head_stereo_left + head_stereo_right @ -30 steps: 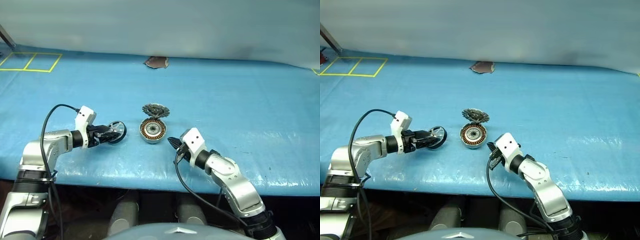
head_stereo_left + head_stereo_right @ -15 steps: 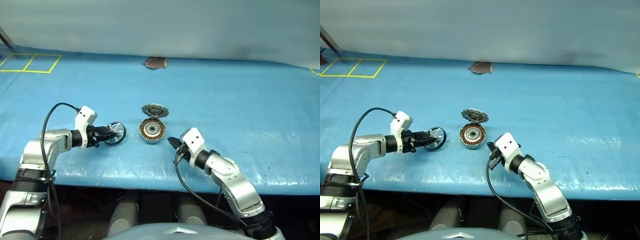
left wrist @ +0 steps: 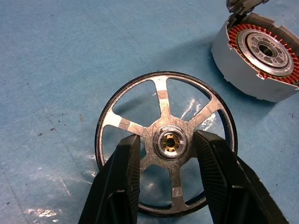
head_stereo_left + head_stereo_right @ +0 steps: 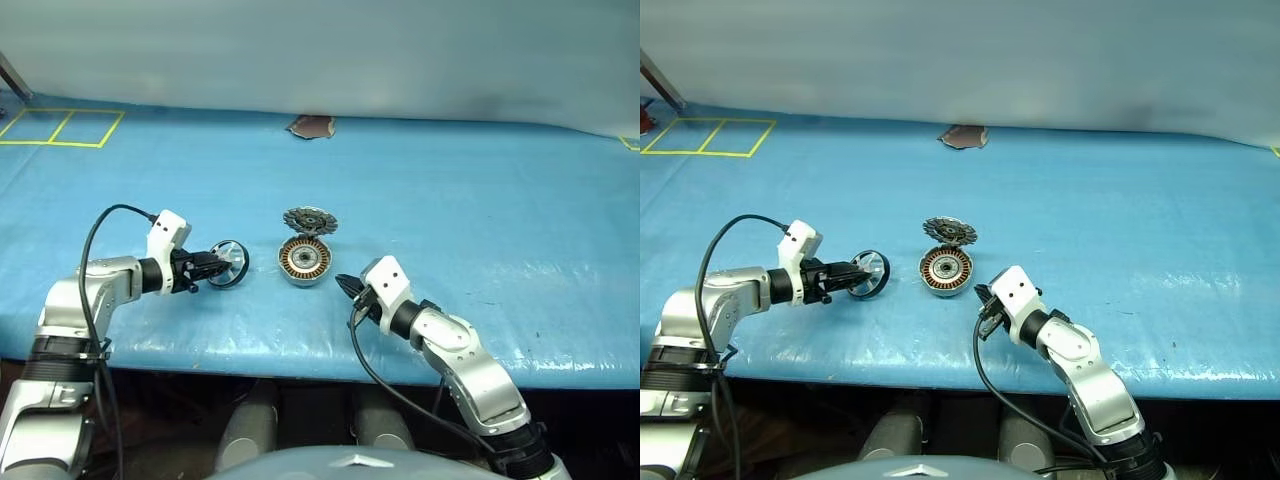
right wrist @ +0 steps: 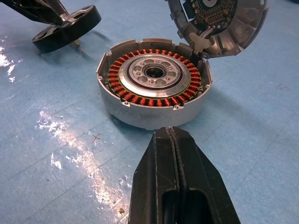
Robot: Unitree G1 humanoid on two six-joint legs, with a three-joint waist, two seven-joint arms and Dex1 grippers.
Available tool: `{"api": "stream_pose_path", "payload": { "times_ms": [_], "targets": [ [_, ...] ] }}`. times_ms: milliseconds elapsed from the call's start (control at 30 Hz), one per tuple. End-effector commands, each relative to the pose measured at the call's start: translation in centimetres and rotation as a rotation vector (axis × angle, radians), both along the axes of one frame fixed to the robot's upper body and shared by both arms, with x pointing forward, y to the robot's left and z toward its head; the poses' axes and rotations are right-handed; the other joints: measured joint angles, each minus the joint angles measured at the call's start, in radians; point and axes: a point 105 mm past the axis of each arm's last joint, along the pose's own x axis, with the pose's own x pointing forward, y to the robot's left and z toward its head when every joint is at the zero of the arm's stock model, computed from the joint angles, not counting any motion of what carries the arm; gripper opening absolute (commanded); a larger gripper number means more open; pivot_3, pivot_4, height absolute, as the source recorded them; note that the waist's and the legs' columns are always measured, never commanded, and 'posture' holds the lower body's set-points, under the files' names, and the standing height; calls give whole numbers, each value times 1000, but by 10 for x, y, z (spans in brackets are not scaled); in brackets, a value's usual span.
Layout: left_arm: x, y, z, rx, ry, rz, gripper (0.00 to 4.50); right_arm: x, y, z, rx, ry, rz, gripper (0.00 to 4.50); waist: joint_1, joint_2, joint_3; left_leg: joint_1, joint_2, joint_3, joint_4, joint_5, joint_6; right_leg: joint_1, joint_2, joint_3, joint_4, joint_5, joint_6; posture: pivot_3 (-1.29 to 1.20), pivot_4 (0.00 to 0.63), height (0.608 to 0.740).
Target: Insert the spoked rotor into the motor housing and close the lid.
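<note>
Blue bench (image 4: 480,200): housing (image 4: 304,260) centre, lid (image 4: 310,220) raised for access. Left pincer (image 3: 169,154) straddles the rotor (image 4: 228,264) hub, part-closed; grip unconfirmed. Right pincer (image 5: 174,154) shut, empty, near housing.

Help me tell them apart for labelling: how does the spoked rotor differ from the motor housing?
The spoked rotor is a thin dark ring with open gaps between silver spokes; the motor housing is a deeper silver cup ringed with copper windings. The rotor sits between the left gripper's fingers; the housing lies free on the blue table. Both are round with a central hub.
</note>
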Motion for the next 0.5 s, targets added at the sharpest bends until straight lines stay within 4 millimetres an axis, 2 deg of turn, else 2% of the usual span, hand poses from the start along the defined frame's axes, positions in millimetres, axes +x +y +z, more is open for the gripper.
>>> {"api": "stream_pose_path", "payload": {
  "times_ms": [33, 167, 500],
  "targets": [
    [0, 1, 10, -48, -35, -13, 1524, 2, -3, 11, 17, -39, -9, 0, 0, 0, 0, 0, 0, 0, 0, 0, 0, 0, 0, 0, 0, 0, 0, 0, 150, 740],
    [-4, -12, 32, -150, -94, -104, 1524, 2, -5, 10, 14, -38, -14, 0, 4, -1, 0, -2, 0, 1, 0, 0, 0, -1, 0, 0, -1, 0, 0, 0, 150, 740],
    [-10, -38, 58, -117, -157, -318, 1524, -4, -8, 12, 52, -36, 17, 0, 4, -2, 1, -4, 1, 1, 0, 0, 0, -3, 1, 0, -1, 0, 0, 0, 150, 740]
  ]
}}
